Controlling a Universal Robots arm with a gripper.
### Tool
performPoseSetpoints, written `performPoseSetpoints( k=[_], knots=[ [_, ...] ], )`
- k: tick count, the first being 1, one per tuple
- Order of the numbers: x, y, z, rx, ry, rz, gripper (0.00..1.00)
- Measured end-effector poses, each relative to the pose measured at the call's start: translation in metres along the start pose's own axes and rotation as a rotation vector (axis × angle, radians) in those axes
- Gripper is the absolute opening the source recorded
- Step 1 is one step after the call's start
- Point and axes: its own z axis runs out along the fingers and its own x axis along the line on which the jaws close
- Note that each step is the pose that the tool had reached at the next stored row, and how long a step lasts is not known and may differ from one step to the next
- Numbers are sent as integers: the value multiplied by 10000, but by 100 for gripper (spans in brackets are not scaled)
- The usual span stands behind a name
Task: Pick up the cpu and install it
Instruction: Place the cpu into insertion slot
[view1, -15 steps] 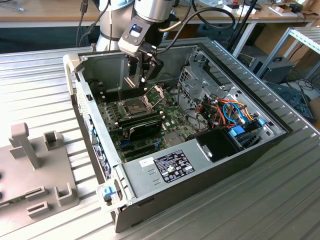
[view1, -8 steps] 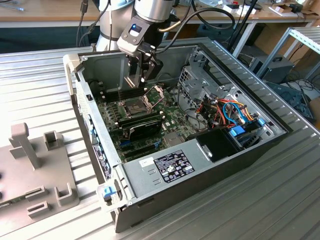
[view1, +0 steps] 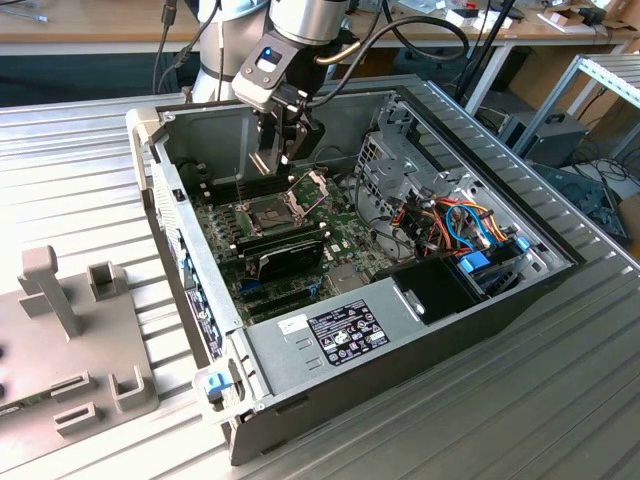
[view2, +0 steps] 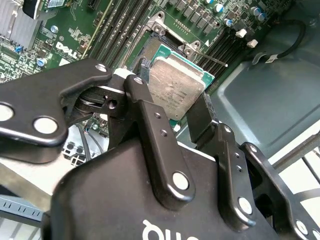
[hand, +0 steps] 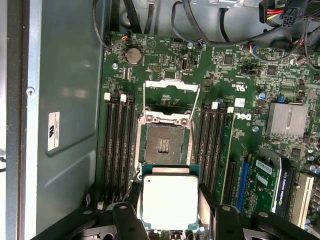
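My gripper (view1: 272, 152) hangs inside the open computer case (view1: 150, 180), shut on the cpu (hand: 170, 200). The cpu (view2: 177, 90) is a small square chip with a dull silver top on a green edge, pinched between the two black fingers (view2: 150, 115). Under it, slightly offset in the first wrist view, lies the dark square socket (hand: 164, 144) on the green motherboard. The socket's metal frame (hand: 172, 87) stands hinged open. In the exterior view the socket (view1: 268, 213) sits just below the gripper, with a gap between them.
Memory slots (hand: 117, 135) flank the socket on both sides. A black expansion card (view1: 285, 255) lies beside the socket. A drive cage (view1: 390, 165), coloured cables (view1: 460, 225) and the power supply (view1: 330, 335) crowd the case. A grey fixture (view1: 70, 340) stands at the exterior view's left.
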Motion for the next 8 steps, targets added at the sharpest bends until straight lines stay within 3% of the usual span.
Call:
performPoseSetpoints(
  k=[5, 8],
  knots=[
    [0, 1, 2, 0, 8, 123, 55],
    [0, 3, 22, -84, 3, 124, 55]
  ],
)
